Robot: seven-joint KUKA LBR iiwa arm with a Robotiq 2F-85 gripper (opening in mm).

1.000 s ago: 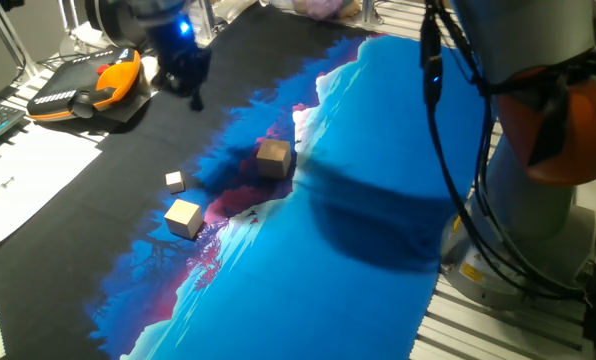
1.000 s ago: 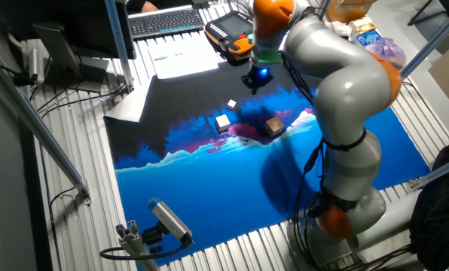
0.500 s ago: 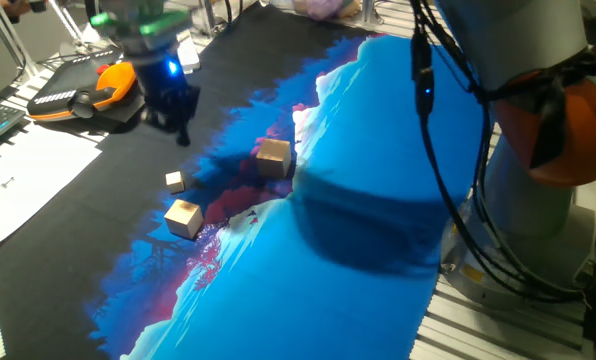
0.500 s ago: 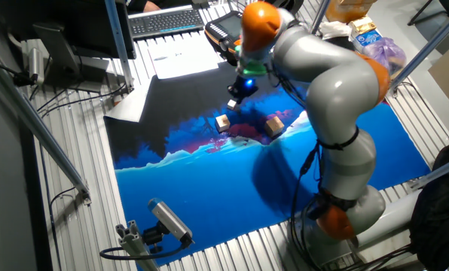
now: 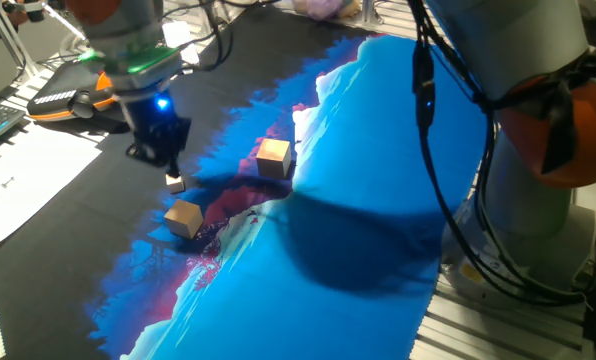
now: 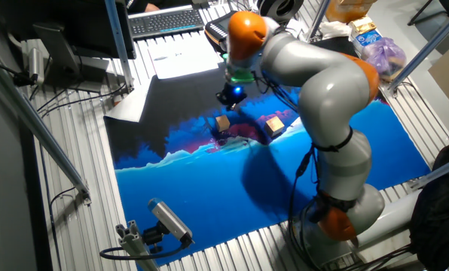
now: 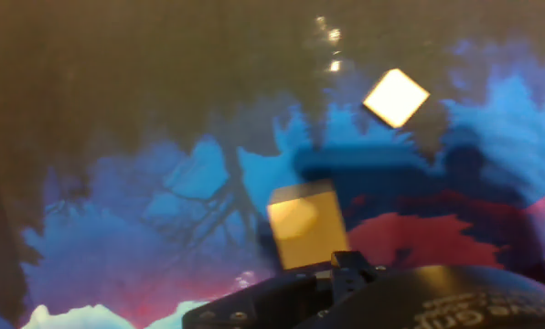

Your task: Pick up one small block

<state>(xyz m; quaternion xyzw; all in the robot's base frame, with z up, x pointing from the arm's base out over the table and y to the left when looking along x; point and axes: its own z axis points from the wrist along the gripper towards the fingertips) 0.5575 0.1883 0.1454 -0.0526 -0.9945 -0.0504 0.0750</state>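
Gripper (image 5: 166,160): above the mat, jaws shut.
Small block (image 5: 184,217): on the mat, just beside the gripper, nearer the camera (untouched).
Tiny cube (image 5: 175,182): off to the side of the fingers; risk of taking the wrong block.
Brown cube (image 5: 273,157): well apart.
Writing: none legible.

Tiny whitish cube (image 5: 176,182) on the blue-and-black printed mat (image 5: 358,170), browner wooden cube (image 5: 273,157) further along it, orange-and-black handheld controller (image 5: 78,92), white papers (image 5: 23,175), keyboard (image 6: 164,20).
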